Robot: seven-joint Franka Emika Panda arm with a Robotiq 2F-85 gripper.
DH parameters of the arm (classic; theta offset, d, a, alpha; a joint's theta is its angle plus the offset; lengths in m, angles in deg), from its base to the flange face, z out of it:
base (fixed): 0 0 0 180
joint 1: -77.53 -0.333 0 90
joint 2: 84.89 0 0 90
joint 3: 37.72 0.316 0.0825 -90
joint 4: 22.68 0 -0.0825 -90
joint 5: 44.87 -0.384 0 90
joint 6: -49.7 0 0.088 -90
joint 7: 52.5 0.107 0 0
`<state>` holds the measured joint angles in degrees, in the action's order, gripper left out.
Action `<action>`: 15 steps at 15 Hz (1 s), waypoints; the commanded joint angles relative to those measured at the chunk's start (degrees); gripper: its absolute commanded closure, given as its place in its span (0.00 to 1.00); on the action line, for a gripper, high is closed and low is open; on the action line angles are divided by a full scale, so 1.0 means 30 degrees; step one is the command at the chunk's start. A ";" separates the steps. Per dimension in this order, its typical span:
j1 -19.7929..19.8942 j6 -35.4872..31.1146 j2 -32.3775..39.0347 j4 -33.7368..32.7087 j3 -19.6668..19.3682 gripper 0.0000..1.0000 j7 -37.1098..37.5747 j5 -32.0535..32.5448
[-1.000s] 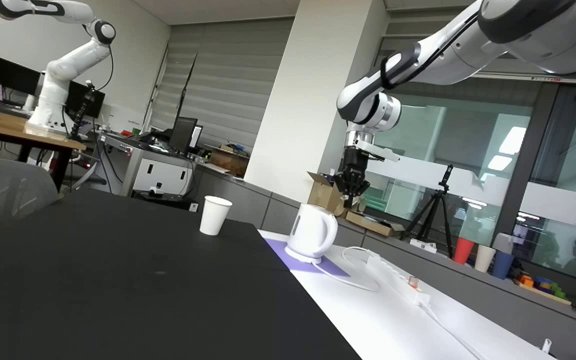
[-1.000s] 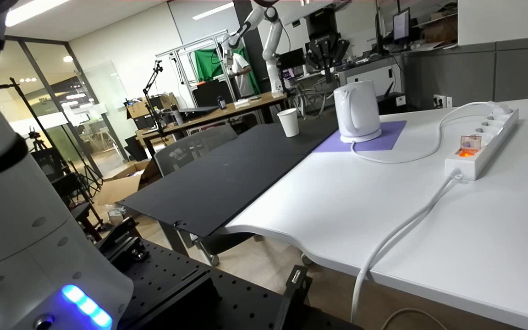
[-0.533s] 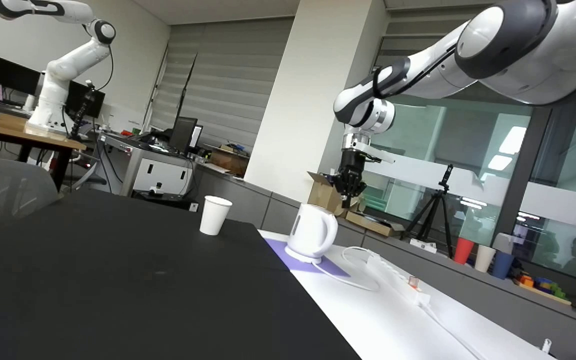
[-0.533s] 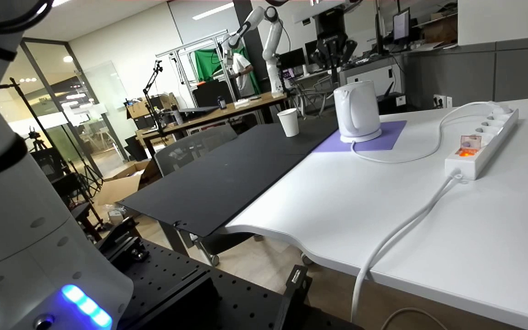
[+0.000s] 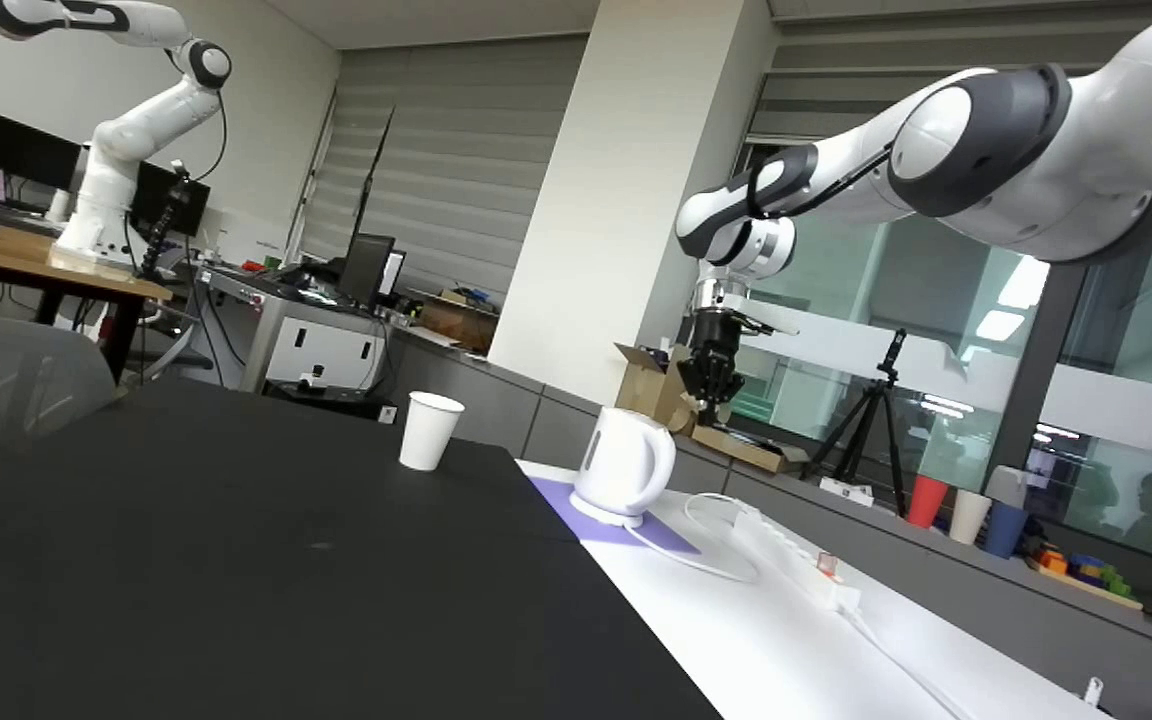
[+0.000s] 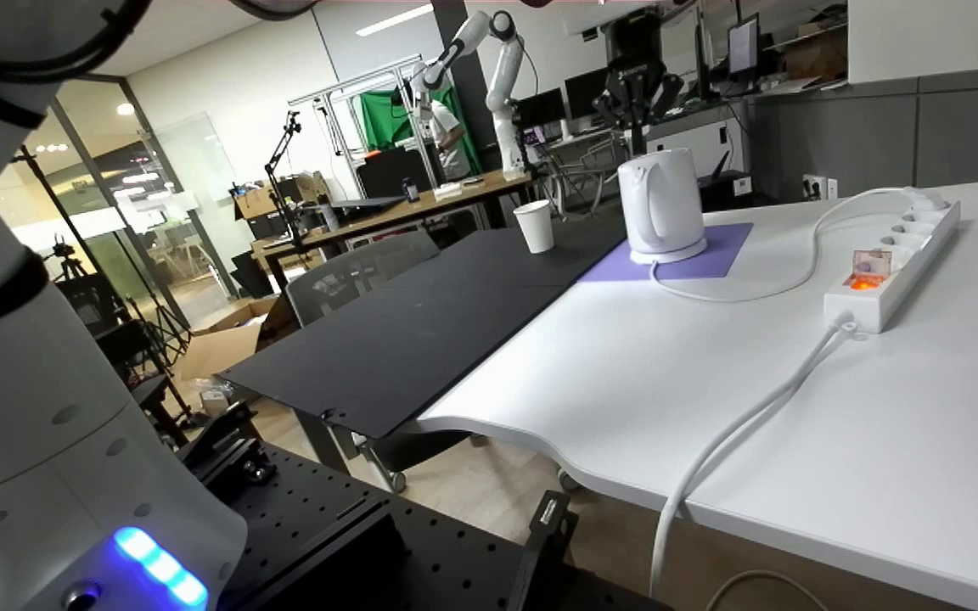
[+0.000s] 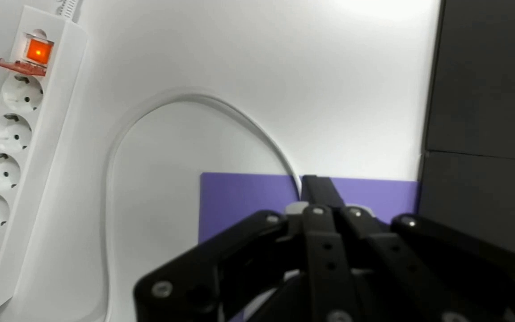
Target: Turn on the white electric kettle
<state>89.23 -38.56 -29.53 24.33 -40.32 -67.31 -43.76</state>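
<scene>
The white electric kettle (image 5: 622, 462) stands upright on a purple mat; it shows in both exterior views (image 6: 664, 208). Its handle (image 5: 658, 465) faces right in an exterior view. In the wrist view my gripper covers most of the kettle; only small white patches (image 7: 296, 207) show around the fingers. My black gripper (image 7: 322, 190) points down with its fingertips together, with nothing seen between them. In an exterior view the gripper (image 5: 707, 416) appears above and to the right of the kettle's lid. In an exterior view the fingertip (image 6: 637, 144) appears just at the kettle's top rim; any contact cannot be told. No kettle switch is visible.
A white power strip (image 6: 901, 263) with a lit orange switch lies on the white table (image 6: 608, 382). The kettle's white cord (image 7: 181, 96) curves from the kettle to it. A white paper cup (image 6: 536, 227) stands on the black board (image 6: 421, 322). The purple mat (image 7: 239, 197) lies underneath.
My gripper has shifted to the right in an exterior view and comes slightly lower over the kettle's top. The arm's upper links have swung lower. The kettle and cup have not moved.
</scene>
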 commanded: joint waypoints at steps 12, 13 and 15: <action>0.0001 0.1357 0.2721 -0.4120 0.0724 1.00 -0.0091 -0.0389; 0.0009 0.1302 0.2750 -0.4159 0.0746 1.00 -0.0096 -0.0399; 0.0043 0.1215 0.2813 -0.4252 0.0796 1.00 -0.0102 -0.0459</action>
<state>88.85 -36.26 -23.15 15.84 -38.53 -67.48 -44.22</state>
